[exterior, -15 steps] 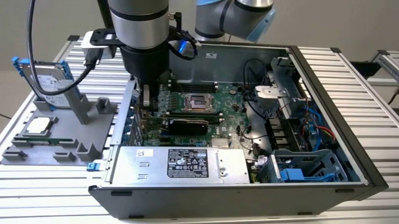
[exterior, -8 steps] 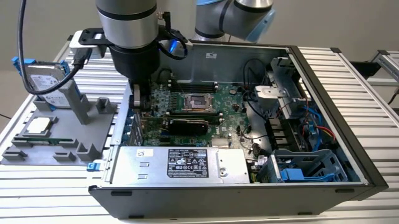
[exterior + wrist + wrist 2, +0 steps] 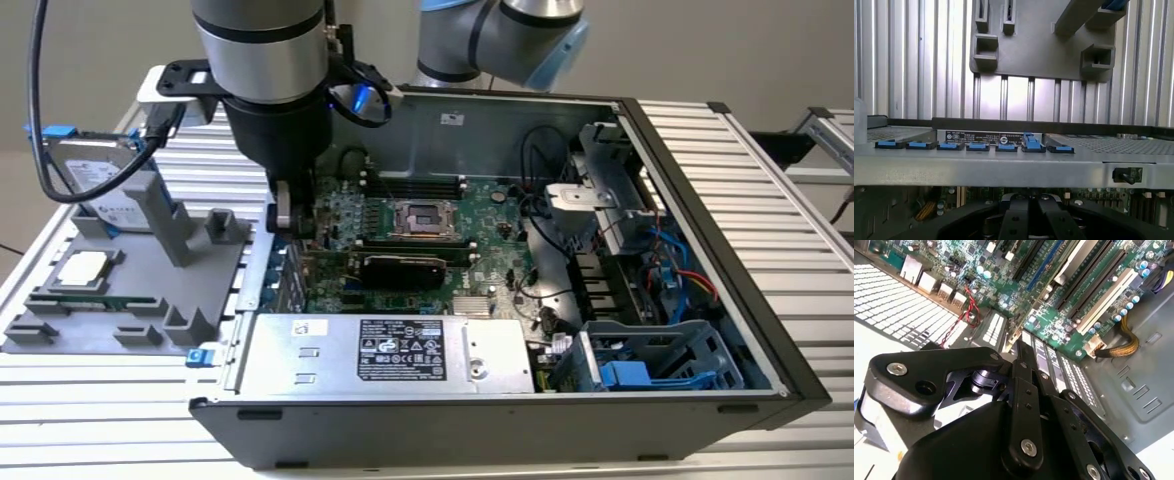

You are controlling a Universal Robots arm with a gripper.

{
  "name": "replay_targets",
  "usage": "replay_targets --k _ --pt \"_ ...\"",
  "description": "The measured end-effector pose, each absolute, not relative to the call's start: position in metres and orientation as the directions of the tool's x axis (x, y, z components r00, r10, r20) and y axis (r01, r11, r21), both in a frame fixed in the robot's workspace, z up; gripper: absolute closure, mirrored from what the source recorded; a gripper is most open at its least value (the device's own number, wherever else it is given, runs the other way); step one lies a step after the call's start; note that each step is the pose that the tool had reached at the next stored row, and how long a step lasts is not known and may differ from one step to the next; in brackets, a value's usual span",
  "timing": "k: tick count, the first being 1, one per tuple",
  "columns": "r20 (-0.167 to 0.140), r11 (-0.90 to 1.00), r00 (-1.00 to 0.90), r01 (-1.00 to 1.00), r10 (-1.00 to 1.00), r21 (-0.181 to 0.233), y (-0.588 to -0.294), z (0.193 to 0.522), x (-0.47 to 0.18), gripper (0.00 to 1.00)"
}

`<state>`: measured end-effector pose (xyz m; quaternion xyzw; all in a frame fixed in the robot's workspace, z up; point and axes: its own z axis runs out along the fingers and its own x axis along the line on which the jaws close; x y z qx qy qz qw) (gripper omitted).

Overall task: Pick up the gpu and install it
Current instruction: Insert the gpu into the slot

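Note:
The gpu (image 3: 400, 268) stands on edge across the motherboard (image 3: 497, 212) inside the open computer case (image 3: 694, 170). Its black cooler faces the front and its silver-bracket end sits at the case's rear wall, on the exterior view's left. My gripper (image 3: 296, 238) reaches straight down onto that bracket end. In the second wrist view the gripper (image 3: 1017, 343) has its black fingers drawn together on a thin edge beside the vented slot covers (image 3: 995, 328). In the first wrist view the gripper (image 3: 1027, 201) sits just inside the rear wall, under a row of blue clips (image 3: 978, 145).
A grey fixture tray (image 3: 54, 335) lies outside the case on the exterior view's left, holding a square silver CPU chip (image 3: 83, 266) and a hard drive (image 3: 94, 175). The power supply (image 3: 387, 350) fills the case's front, with cables and a drive cage (image 3: 654, 360) to the right.

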<state>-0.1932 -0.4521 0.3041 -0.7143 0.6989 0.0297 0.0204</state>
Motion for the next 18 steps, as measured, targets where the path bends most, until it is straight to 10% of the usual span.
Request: replay_targets --k 18 --pt "-0.071 -0.027 0.026 -1.000 -0.997 0.012 -0.4518 0.3111 -0.1874 1.00"
